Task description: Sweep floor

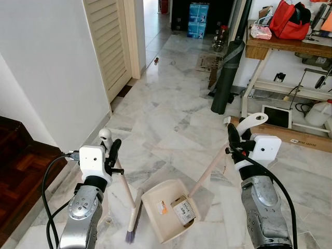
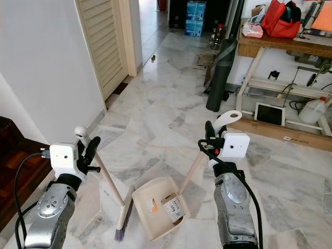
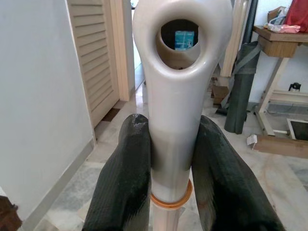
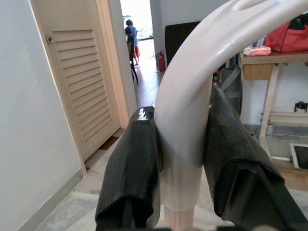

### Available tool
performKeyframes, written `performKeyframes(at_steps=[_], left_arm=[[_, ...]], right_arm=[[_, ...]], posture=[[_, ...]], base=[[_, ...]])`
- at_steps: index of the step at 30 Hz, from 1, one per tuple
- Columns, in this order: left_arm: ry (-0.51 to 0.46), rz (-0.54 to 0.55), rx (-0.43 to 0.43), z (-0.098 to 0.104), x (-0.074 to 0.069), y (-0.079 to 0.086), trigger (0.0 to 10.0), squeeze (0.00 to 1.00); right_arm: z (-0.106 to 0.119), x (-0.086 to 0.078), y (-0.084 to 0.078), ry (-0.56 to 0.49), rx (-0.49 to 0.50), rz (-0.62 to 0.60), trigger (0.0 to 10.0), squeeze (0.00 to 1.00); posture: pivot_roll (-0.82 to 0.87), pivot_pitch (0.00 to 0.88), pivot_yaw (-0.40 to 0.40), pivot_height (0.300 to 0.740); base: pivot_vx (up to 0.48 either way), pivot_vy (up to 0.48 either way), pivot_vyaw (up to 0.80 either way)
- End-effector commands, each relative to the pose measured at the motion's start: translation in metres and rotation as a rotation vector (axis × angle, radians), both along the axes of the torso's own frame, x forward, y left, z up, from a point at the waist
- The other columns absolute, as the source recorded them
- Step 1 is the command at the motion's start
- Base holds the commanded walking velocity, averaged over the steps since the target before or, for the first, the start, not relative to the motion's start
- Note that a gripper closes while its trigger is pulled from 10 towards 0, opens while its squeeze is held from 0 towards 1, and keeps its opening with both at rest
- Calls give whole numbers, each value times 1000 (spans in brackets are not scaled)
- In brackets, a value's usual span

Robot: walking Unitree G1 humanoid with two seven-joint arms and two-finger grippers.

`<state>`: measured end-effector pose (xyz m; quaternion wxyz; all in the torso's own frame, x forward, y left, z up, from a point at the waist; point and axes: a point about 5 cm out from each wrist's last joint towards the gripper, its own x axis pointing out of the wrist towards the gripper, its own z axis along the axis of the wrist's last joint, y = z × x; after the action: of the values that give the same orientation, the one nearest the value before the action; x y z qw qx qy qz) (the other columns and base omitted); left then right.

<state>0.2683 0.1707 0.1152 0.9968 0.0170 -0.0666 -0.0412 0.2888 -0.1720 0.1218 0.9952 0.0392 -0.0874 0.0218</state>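
Observation:
My left gripper [image 1: 111, 148] is shut on the cream handle of a broom [image 1: 124, 188]; its purple bristles [image 1: 130, 236] rest on the marble floor. In the left wrist view the black fingers [image 3: 126, 178] clamp the handle below its hanging loop [image 3: 179, 36]. My right gripper [image 1: 232, 136] is shut on the curved white grip of a dustpan handle [image 1: 255, 121]. The beige dustpan [image 1: 167, 210] lies on the floor between my arms, just right of the bristles, with a labelled comb edge. The right wrist view shows fingers [image 4: 137, 168] pressed on both sides of the grip [image 4: 185, 110].
A white wall and louvred door [image 1: 109, 41] stand to the left, with dark wooden flooring [image 1: 21, 161] beside it. A wooden table [image 1: 290, 46] with a red bag [image 1: 290, 21], a dark rolled mat [image 1: 228, 72] and a plank [image 1: 290, 137] are at the right. A person [image 4: 131, 36] stands far down the hallway.

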Motion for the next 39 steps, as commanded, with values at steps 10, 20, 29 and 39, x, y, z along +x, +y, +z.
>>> performKeyframes(at_steps=[10, 20, 29, 39], left_arm=[[-48, -2, 21, 7, -1, -1, 10000, 0], [-44, 2, 26, 6, -3, -1, 10000, 0], [-44, 5, 27, 6, -3, 0, 10000, 0], [-45, 8, 25, 7, -3, 0, 10000, 0]], right_arm=[[10, 3, 2, -55, 19, 0, 10000, 0], [9, 2, 1, -54, 21, -6, 10000, 0], [8, 2, 1, -51, 28, -13, 10000, 0], [7, 1, 1, -45, 24, -12, 10000, 0]], posture=[[-20, 0, -11, 740], [-22, 0, -8, 740], [-23, 0, -6, 740], [-20, 0, -13, 740]], base=[[0, 0, 0], [-162, 0, 0], [-277, 0, 0], [-294, 0, 0]])
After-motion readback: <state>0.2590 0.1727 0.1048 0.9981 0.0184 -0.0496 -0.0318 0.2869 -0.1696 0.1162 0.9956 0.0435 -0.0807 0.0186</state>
